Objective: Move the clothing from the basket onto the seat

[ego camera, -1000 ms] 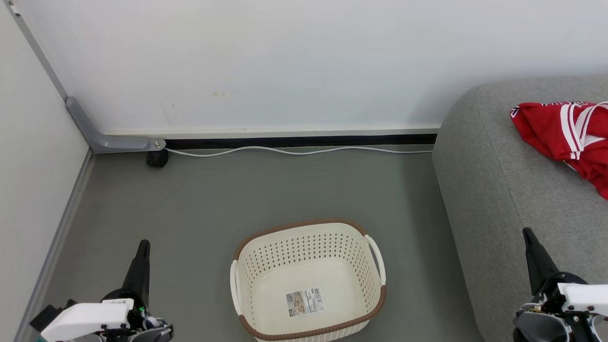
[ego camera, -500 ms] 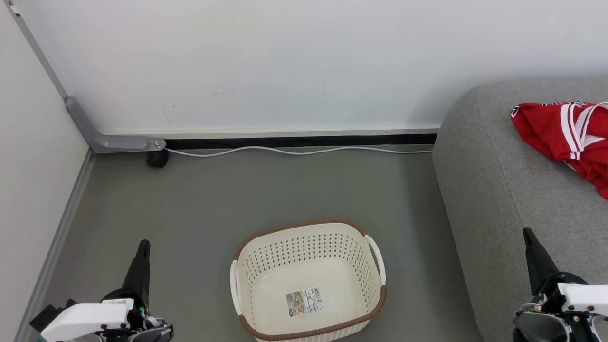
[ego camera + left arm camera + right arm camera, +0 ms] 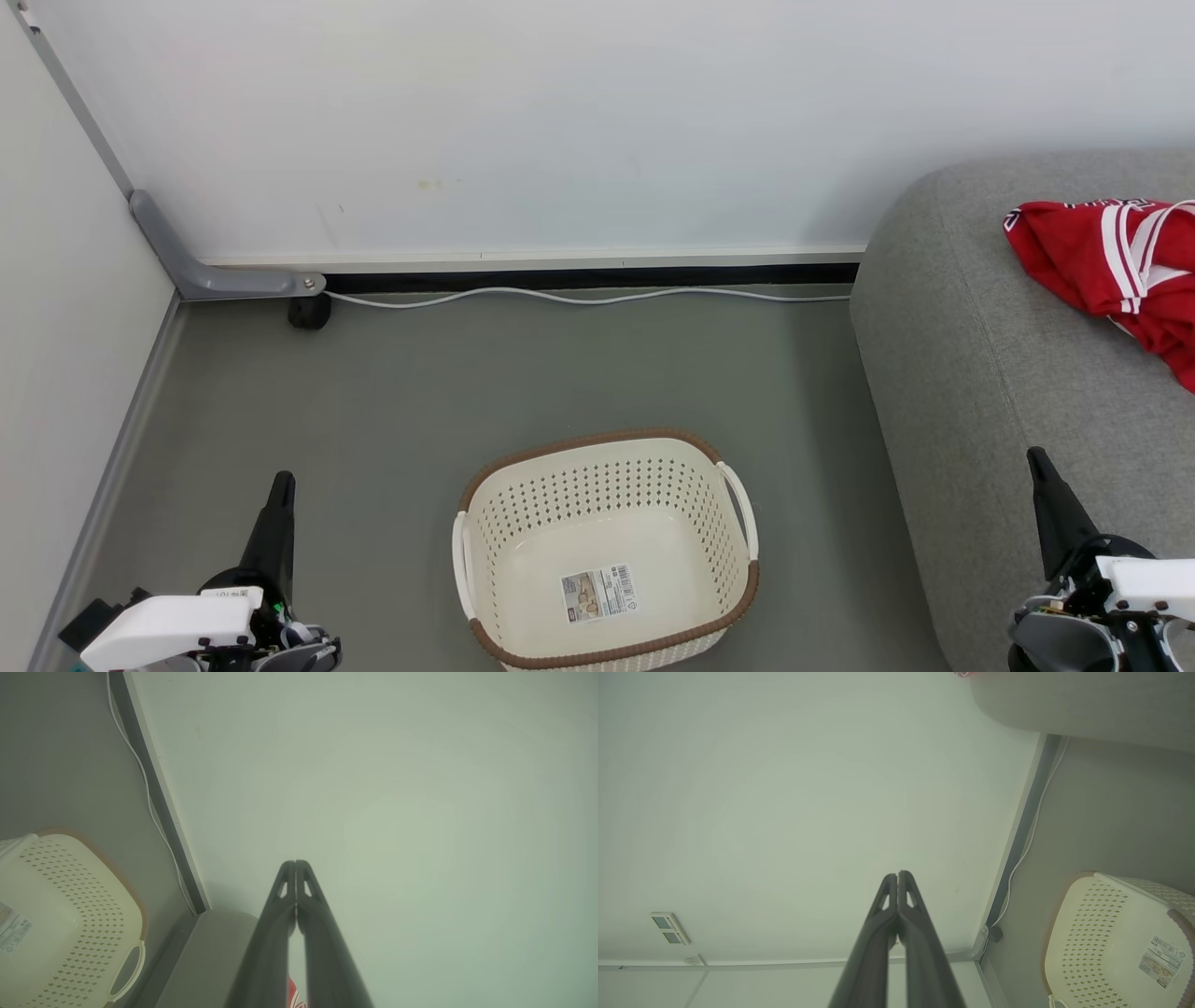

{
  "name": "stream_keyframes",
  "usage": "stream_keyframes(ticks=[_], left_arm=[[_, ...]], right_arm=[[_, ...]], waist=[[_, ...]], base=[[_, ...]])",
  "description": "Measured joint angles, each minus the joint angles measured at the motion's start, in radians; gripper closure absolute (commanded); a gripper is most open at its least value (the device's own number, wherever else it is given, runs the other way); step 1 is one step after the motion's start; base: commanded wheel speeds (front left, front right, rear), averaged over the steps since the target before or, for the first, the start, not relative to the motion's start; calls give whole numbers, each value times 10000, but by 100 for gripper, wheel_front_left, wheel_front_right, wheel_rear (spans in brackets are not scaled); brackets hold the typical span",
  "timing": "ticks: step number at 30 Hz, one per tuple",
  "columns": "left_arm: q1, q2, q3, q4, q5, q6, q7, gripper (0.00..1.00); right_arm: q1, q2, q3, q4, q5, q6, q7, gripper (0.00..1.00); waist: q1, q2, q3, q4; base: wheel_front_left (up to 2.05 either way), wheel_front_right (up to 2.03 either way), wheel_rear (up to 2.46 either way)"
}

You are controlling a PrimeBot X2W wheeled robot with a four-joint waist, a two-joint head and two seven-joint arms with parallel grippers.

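The red clothing (image 3: 1120, 266), with white striped trim, lies on the grey seat (image 3: 990, 373) at the right. A sliver of that clothing (image 3: 293, 996) shows between the left fingers. On the floor in the middle stands the cream basket (image 3: 719, 583), holding nothing but a paper label; the basket (image 3: 70, 914) and basket (image 3: 1092, 938) also show in the wrist views. My left gripper (image 3: 281, 480) is low at the left, shut and holding nothing. My right gripper (image 3: 1034, 455) is low at the right over the seat's front edge, also shut on nothing. Both point at the white wall: left gripper (image 3: 295, 862), right gripper (image 3: 897, 873).
A white cable (image 3: 579, 297) runs along the base of the wall. A grey bracket with a black caster (image 3: 308, 313) sits in the far left corner. A side panel (image 3: 65, 355) bounds the left. Grey floor (image 3: 579, 373) lies between basket and wall.
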Motion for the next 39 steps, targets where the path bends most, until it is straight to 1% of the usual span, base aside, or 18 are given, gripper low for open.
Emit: stream_keyframes(ticks=[39], left_arm=[[0, 0, 0, 0, 0, 0, 0, 100]], right_arm=[[1, 0, 0, 0, 0, 0, 0, 100]], waist=[[0, 0, 0, 0]], base=[[0, 0, 0]])
